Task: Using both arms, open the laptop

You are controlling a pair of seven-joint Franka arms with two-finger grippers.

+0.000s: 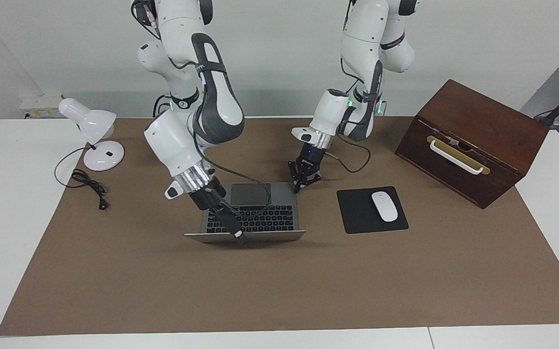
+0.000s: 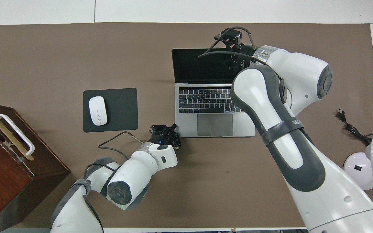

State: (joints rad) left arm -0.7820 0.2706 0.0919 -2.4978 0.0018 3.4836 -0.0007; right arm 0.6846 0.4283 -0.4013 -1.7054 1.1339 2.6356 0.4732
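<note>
Two claws: clenched left claw pins the laptop's near corner, right claw, grip unreadable, at its lid.

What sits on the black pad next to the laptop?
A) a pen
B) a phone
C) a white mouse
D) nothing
C: a white mouse lies on the black mouse pad, beside the open laptop toward the left arm's end of the table.

Right gripper in view
</note>
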